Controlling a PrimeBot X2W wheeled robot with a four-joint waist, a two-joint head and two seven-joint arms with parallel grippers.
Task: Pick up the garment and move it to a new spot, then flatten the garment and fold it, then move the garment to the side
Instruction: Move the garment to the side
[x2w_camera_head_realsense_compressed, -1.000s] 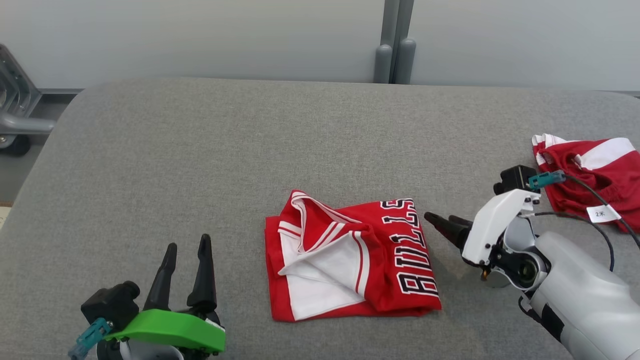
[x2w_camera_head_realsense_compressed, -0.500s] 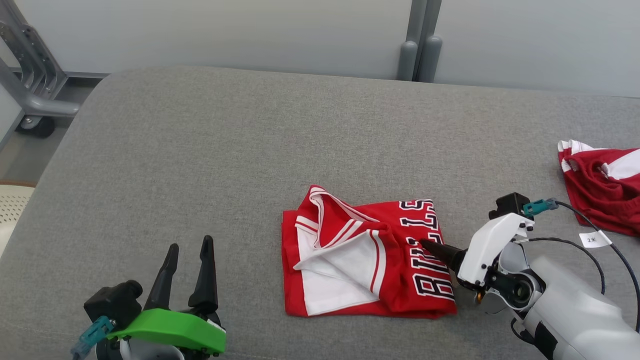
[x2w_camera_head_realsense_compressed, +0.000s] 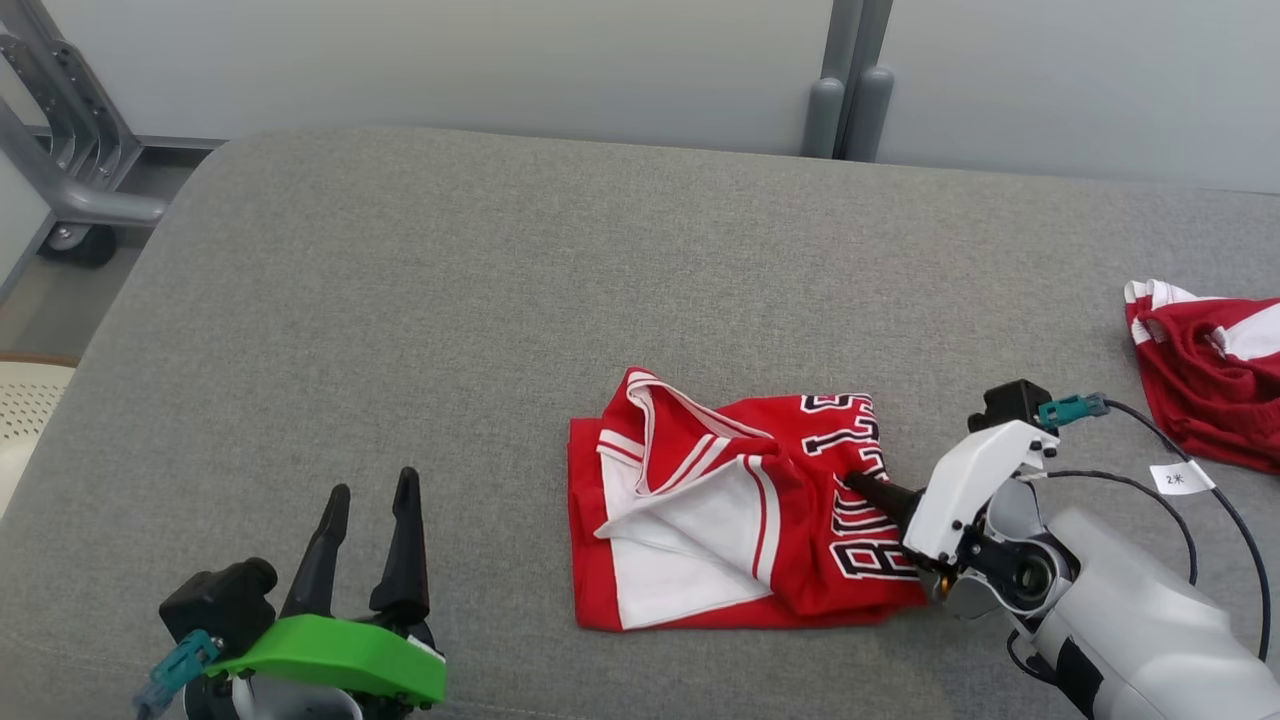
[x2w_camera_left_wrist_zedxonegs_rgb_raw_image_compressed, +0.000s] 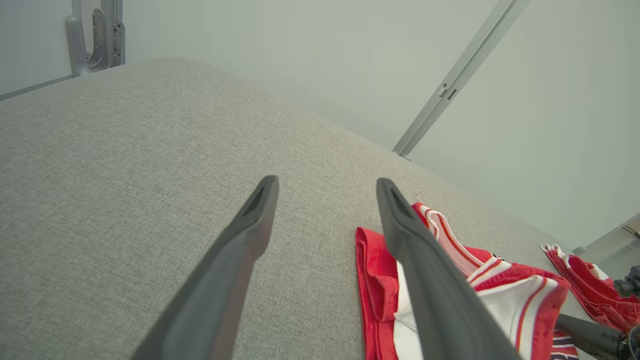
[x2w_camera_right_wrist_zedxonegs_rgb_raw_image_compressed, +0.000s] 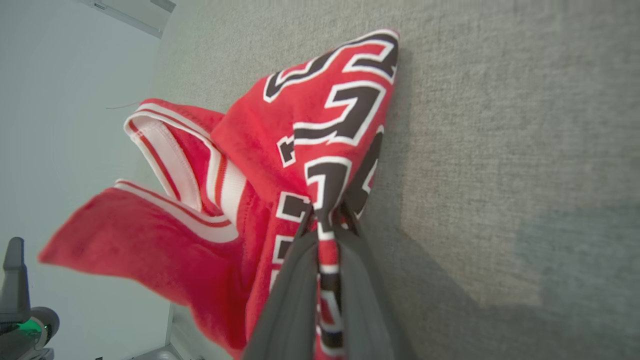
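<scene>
The garment (x2w_camera_head_realsense_compressed: 740, 515) is a folded red jersey with white trim and black lettering, lying on the grey cushioned table (x2w_camera_head_realsense_compressed: 500, 300). My right gripper (x2w_camera_head_realsense_compressed: 862, 486) is shut on the garment's right edge, among the letters. In the right wrist view the fingers pinch a ridge of lettered red cloth (x2w_camera_right_wrist_zedxonegs_rgb_raw_image_compressed: 325, 220) between them, and the fabric bunches up there. My left gripper (x2w_camera_head_realsense_compressed: 365, 505) stands open at the lower left, well clear of the garment (x2w_camera_left_wrist_zedxonegs_rgb_raw_image_compressed: 380, 280), with nothing between its fingers (x2w_camera_left_wrist_zedxonegs_rgb_raw_image_compressed: 240, 250).
A second red and white garment (x2w_camera_head_realsense_compressed: 1205, 385) lies at the table's right edge. A grey metal frame (x2w_camera_head_realsense_compressed: 70, 190) stands off the table's far left corner. A grey post (x2w_camera_head_realsense_compressed: 845, 90) rises behind the table.
My right gripper moved left onto the garment's lettered edge and shut on it, bunching the cloth. The camera shifted, so the whole picture moved. The left gripper stayed open.
</scene>
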